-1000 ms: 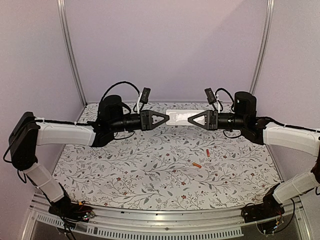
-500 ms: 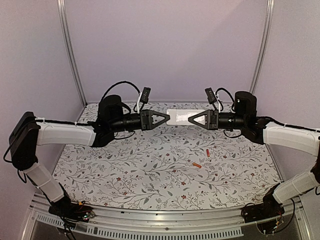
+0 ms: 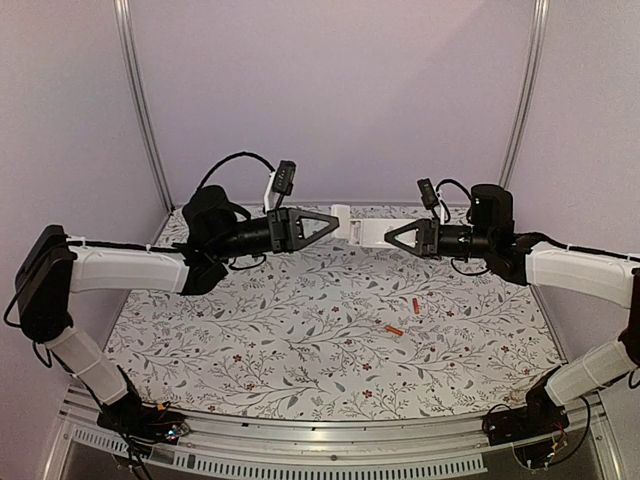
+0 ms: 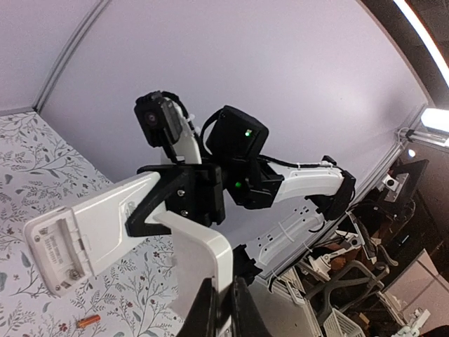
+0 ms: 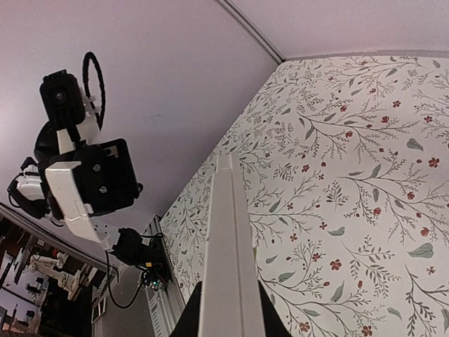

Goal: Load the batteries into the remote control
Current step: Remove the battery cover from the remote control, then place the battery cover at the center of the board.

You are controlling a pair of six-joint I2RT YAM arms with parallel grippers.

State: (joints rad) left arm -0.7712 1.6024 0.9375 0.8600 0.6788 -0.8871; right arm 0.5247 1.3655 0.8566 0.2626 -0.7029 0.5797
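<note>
Now, my right hand (image 3: 387, 237) pinches the remote control (image 3: 370, 232) by one end, aloft over the bench (image 3: 250, 330); left hand (image 3: 333, 220) pinches a thin white piece (image 3: 342, 212), probably its cover. Batteries (image 3: 413, 305) lie loose below: tiny, smooth, prone to rolling. Take each across its middle.

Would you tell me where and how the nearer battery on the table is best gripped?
The nearer battery lies flat on the table, roughly crosswise, apart from the other battery; so probably take its middle from straight above, closing across the thin body.
</note>
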